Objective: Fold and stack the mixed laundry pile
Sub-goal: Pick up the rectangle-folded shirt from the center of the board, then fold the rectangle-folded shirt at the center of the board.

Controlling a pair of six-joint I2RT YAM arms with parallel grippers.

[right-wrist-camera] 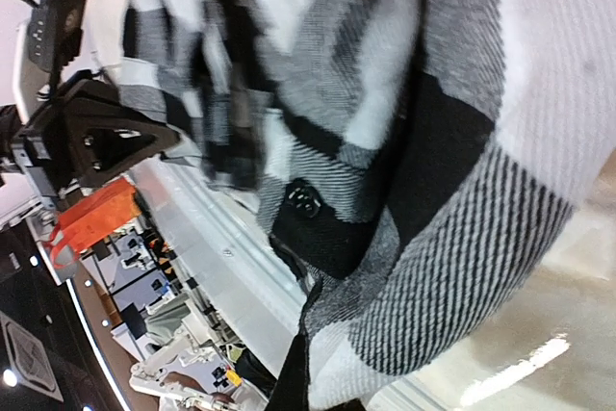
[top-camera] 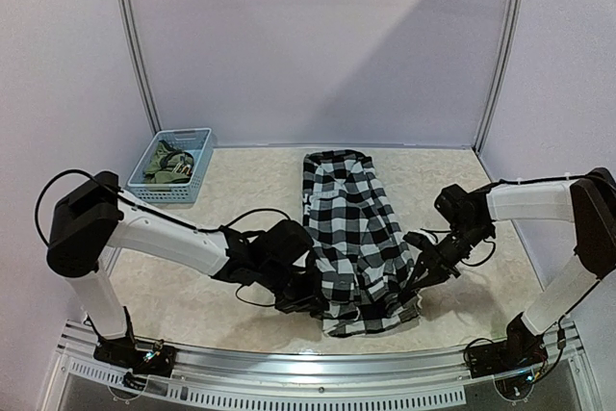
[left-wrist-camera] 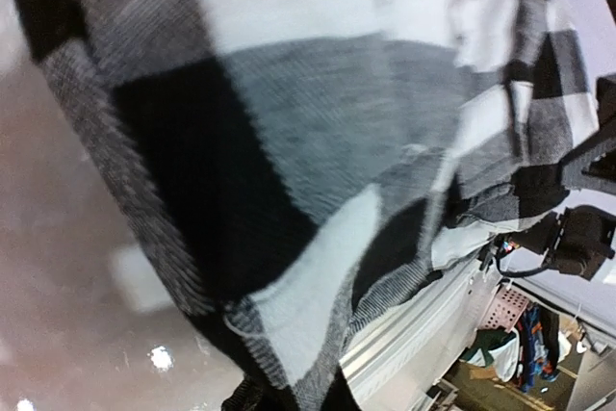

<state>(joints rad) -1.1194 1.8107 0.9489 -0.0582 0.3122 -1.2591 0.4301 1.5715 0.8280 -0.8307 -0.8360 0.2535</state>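
The black-and-white checked shirt (top-camera: 348, 238) lies lengthwise mid-frame on the tabletop (top-camera: 445, 166), left jaws clamped shut on its lower-left hem, right jaws on its lower-right. The olive-green shirt (top-camera: 166, 168) sits in the blue basket (top-camera: 162, 192), upper left

One checked shirt (top-camera: 351, 233), one olive-green shirt (top-camera: 169, 165), one basket (top-camera: 166, 193) — two arms: left arm (top-camera: 164, 233), right arm (top-camera: 529, 201).

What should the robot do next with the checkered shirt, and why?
Probably lift the near hem and carry it toward the far end, folding the checked shirt in half. It lies stretched out on the table, and the left tool and right tool are shut on its near corners.
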